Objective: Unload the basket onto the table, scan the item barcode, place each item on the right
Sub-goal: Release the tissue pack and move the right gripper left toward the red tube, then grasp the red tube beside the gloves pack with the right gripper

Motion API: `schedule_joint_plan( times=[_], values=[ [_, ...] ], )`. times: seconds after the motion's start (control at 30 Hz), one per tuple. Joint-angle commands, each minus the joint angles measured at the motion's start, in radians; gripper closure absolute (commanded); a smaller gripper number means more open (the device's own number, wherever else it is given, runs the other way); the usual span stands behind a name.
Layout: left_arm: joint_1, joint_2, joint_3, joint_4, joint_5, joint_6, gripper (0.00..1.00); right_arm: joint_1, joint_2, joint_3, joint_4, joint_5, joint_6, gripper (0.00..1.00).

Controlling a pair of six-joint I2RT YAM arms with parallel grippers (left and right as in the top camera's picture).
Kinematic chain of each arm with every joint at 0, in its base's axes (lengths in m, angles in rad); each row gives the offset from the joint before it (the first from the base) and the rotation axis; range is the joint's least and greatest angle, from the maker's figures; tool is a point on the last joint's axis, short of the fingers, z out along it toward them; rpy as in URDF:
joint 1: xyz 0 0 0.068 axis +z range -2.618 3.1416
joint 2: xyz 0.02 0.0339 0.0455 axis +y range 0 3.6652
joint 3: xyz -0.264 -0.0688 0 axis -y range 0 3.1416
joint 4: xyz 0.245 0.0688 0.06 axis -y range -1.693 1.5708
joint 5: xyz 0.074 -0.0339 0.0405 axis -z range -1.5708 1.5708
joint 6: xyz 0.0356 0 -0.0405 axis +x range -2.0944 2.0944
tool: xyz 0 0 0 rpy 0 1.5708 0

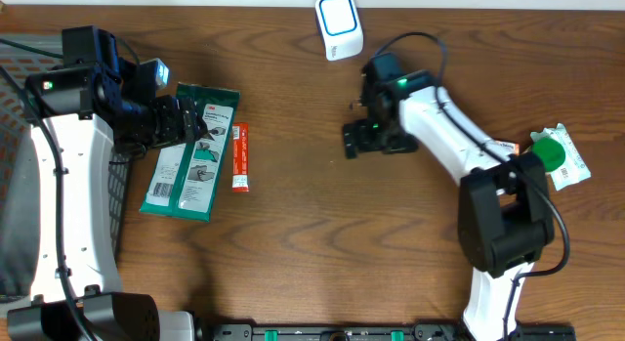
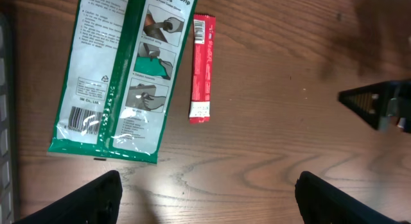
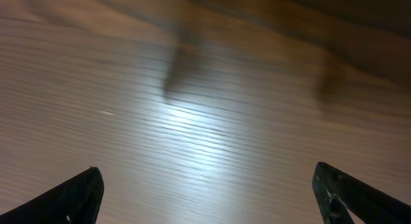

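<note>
Overhead, we find the glove packet [image 1: 190,150] lying flat near the counter's [image 1: 312,253] left edge, with a slim red sachet [image 1: 240,157] just beside it and the white scanner [image 1: 339,25] at the far edge. Our left hand [image 1: 184,124] hangs above the packet, fingers spread wide with nothing between them. Our right hand [image 1: 366,136] is likewise spread, over bare wood near the middle. We judge the packet light, floppy and slick, a film sleeve that will sag and slide. We would pinch a long edge or the sealed end, keep clear of the barcode [image 2: 83,118] printed near one corner, and lift slowly so the code can face the scanner.
</note>
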Motion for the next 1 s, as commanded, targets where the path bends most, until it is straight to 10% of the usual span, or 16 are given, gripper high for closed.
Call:
schedule_joint_plan(
  times=[0.0,0.97],
  values=[
    [0.000,-0.013,0.000,-0.003,0.005,-0.005,0.13,0.074,0.002,0.006,0.043,-0.010,0.076,0.01],
    [0.000,-0.013,0.000,-0.003,0.005,-0.005,0.13,0.378,0.060,-0.011,0.550,-0.008,0.357,0.65]
  ],
)
